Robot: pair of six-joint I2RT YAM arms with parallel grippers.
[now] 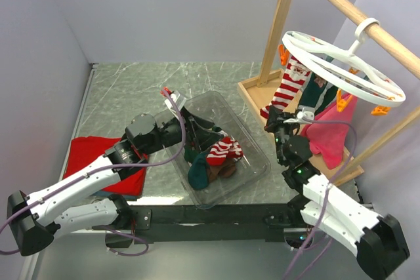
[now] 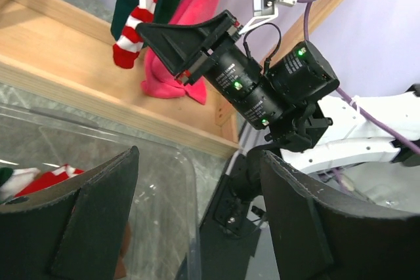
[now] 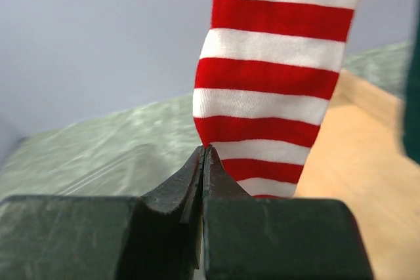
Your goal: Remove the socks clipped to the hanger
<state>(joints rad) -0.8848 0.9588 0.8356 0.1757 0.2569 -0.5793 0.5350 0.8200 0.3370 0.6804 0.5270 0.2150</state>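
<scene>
Striped sock (image 3: 275, 96) is judged soft and light — best pinched near its toe; right gripper (image 3: 205, 155) is closed tight, left gripper (image 2: 197, 162) spread wide.

socks (image 1: 287, 90): knit cloth | hanger (image 1: 392, 90): glossy plastic | bin (image 1: 216, 106): clear plastic | frame (image 1: 341, 4): matt wood

Robot test cell, marbled bench (image 1: 131, 86) boxed in by plain pale walls (image 1: 170, 11), two cabled arms (image 1: 72, 191) bolted at its edge.
</scene>
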